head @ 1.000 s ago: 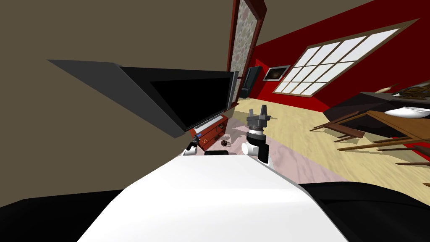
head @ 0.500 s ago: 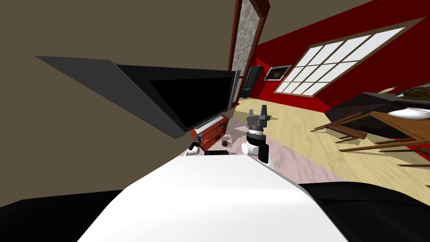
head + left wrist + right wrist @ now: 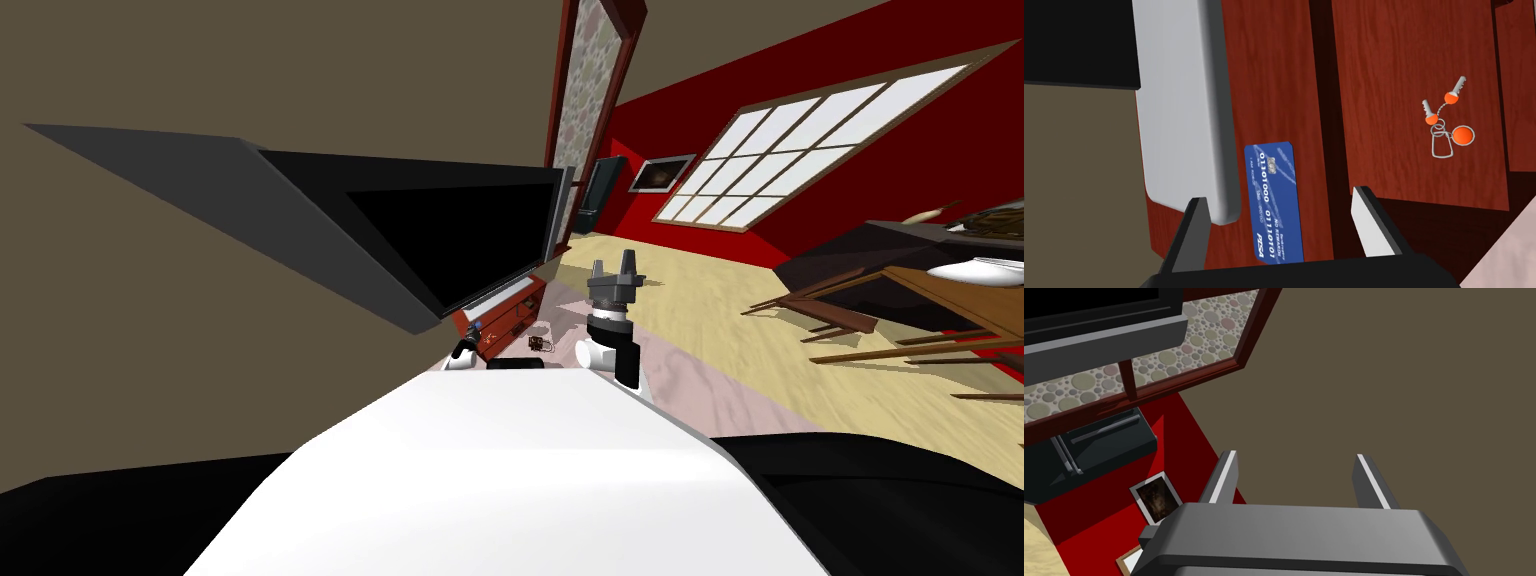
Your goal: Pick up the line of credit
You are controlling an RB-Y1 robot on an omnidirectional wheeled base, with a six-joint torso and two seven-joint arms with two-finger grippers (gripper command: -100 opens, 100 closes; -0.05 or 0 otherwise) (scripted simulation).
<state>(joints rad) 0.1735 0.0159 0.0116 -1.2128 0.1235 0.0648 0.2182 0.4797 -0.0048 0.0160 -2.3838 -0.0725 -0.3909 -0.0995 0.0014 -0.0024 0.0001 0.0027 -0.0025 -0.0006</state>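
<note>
Left gripper [image 3: 1279, 196]: fingers wide, empty, straddling the blue card [image 3: 1274, 202], which lies flat on the wooden stand [image 3: 1414, 60] just beside the grey TV base [image 3: 1179, 100]. Risk: one finger may snag that base, and the flat card may slip the blades. Keys [image 3: 1443, 125] well apart. Right gripper [image 3: 1296, 457]: wide, empty.

**Card** [image 3: 1274, 200]: deep blue with pale streaks, white numerals and lettering, and a small grey chip.
**Bench** [image 3: 1414, 60]: red-brown wood grain.
**Keys** [image 3: 1446, 122]: grey metal with orange heads and a round orange fob.
**Television base** [image 3: 1179, 100]: light grey; **screen** [image 3: 450, 230]: black.
**Wall** [image 3: 1074, 175]: dull olive-brown.
**Left hand** [image 3: 1279, 196]: light grey fingers [image 3: 1374, 225] on a dark body.
**Far wall** [image 3: 700, 90]: red.
</note>
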